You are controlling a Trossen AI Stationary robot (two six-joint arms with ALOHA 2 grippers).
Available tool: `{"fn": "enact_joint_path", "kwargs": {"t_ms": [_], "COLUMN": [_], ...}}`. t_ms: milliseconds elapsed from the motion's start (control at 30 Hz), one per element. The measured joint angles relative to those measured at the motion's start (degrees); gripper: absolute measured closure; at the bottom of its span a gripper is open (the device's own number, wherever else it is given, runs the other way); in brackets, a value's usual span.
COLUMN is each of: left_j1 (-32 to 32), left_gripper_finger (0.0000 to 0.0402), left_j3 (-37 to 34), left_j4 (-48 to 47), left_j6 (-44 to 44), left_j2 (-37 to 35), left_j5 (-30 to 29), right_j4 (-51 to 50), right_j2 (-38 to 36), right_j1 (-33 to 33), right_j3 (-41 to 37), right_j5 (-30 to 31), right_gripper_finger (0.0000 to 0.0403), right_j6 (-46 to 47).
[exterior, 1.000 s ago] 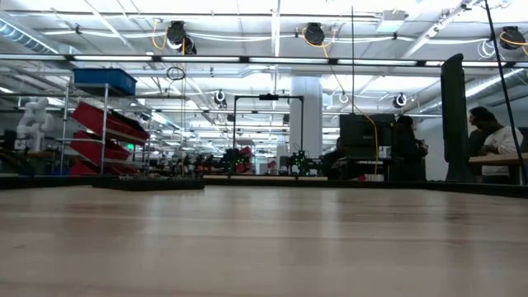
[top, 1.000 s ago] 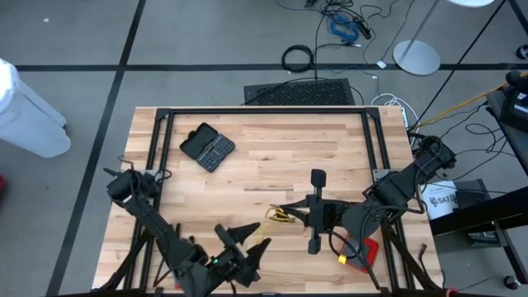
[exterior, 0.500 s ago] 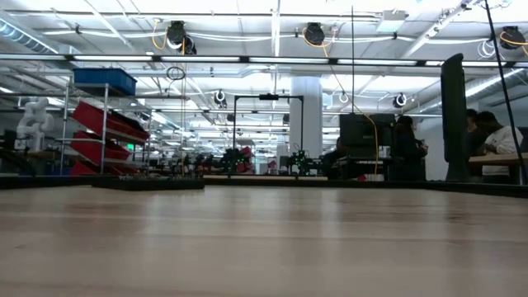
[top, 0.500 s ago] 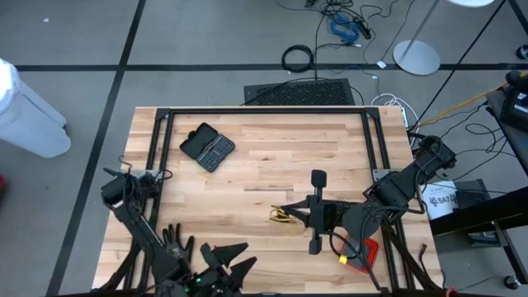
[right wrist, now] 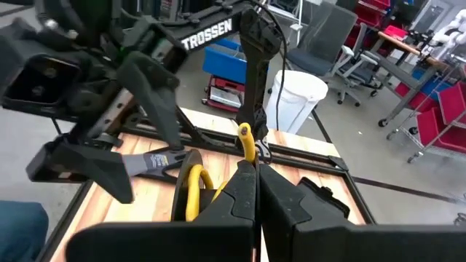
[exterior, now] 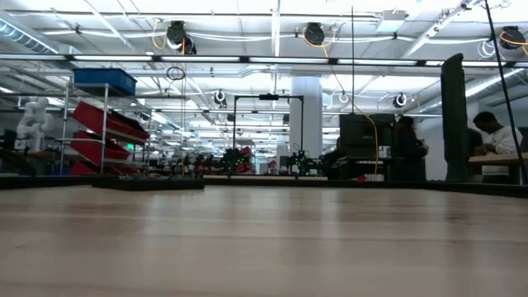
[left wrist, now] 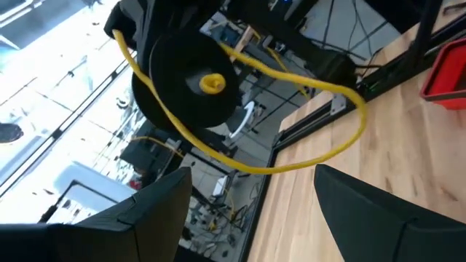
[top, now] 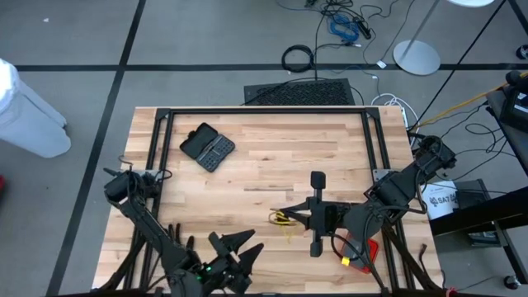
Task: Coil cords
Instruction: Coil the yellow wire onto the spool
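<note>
The thin yellow cord point(top: 283, 219) is bunched at the tips of my right gripper point(top: 289, 217), right of the table's middle, with a strand trailing toward the near edge point(top: 289, 234). In the left wrist view the cord point(left wrist: 306, 156) hangs in a slack loop above the wood, beside a black round part with a yellow centre point(left wrist: 186, 80). My right gripper point(right wrist: 247, 156) is shut on the cord. My left gripper point(top: 235, 246) is open and empty at the near edge, left of the cord; its fingers point(left wrist: 156, 207) stand wide apart. My right gripper pinches the yellow cord point(right wrist: 245, 138) between its two fingertips. The fingers lie about level and point from the table's right side toward its left. A loop of cord point(right wrist: 191, 189) hangs slack beside the fingers.
A black case point(top: 207, 148) lies at the far left. A black and grey glove point(right wrist: 156, 161) lies near my left arm. A red object point(top: 367, 250) sits at the near right. Black frame rails point(top: 264, 111) run along the far and side edges. People sit in the room beyond point(exterior: 495, 136).
My left gripper has drawn back toward the near edge, then come a little forward again. The cord's loose strand, which reached toward my left gripper, now hangs close by my right gripper.
</note>
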Motion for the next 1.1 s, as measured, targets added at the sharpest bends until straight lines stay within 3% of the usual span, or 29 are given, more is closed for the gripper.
{"fn": "enact_joint_path", "kwargs": {"t_ms": [267,467,700,1000,1100], "left_j1": [0.5,0.5,0.7,4.6,6.2], "left_gripper_finger": [0.0105,0.0105,0.0105,0.0105,0.0105], "left_j3": [6.6,13.9,15.0,15.0,15.0], "left_j4": [2.1,4.8,3.6,-7.6,-11.1], "left_j6": [0.8,-0.7,-2.9,-20.8,-24.7], "left_j2": [0.0,-0.2,-0.1,-0.1,0.0], "left_j5": [2.0,8.2,13.1,27.6,29.1], "right_j4": [2.0,5.8,7.4,8.1,8.1], "right_j2": [-0.2,-0.2,-0.2,-0.2,-0.2], "right_j1": [2.3,4.4,5.9,5.9,6.2], "right_j3": [0.0,0.0,0.0,0.0,0.0], "right_j5": [-0.2,-0.1,0.3,0.3,0.3], "right_gripper_finger": [0.0403,0.0403,0.0403,0.0403,0.0403], "right_j6": [-3.2,-7.5,-11.9,-13.1,-13.1]}}
